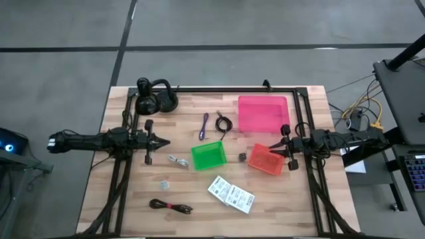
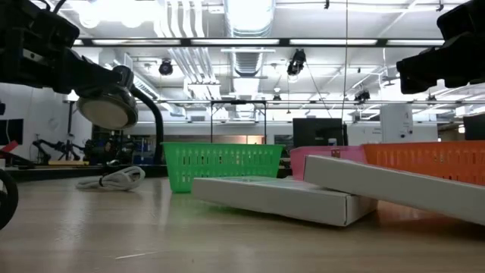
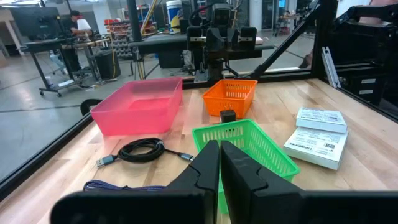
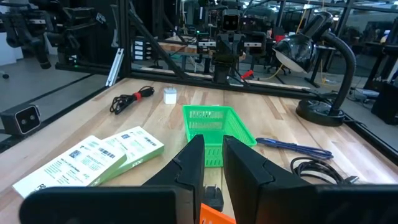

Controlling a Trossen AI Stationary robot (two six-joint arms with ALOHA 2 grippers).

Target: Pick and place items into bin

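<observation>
A green basket (image 1: 208,155) stands mid-table, an orange basket (image 1: 265,160) to its right and a pink bin (image 1: 263,113) behind. Loose on the wood lie a purple cable (image 1: 204,126), a black cable (image 1: 223,123), a black-red cable (image 1: 170,206), white packets (image 1: 230,194), a silver piece (image 1: 176,160), a small piece (image 1: 164,186) and a dark piece (image 1: 242,157). My left gripper (image 1: 164,141) hovers left of the green basket, shut and empty (image 3: 220,163). My right gripper (image 1: 271,147) hovers over the orange basket's far edge, its fingers a narrow gap apart, empty (image 4: 213,163).
A black desk lamp stands at the far left corner. A black frame rail (image 1: 226,89) runs along the far edge and down both sides. Bare wood lies near the front edge at the right (image 1: 292,206).
</observation>
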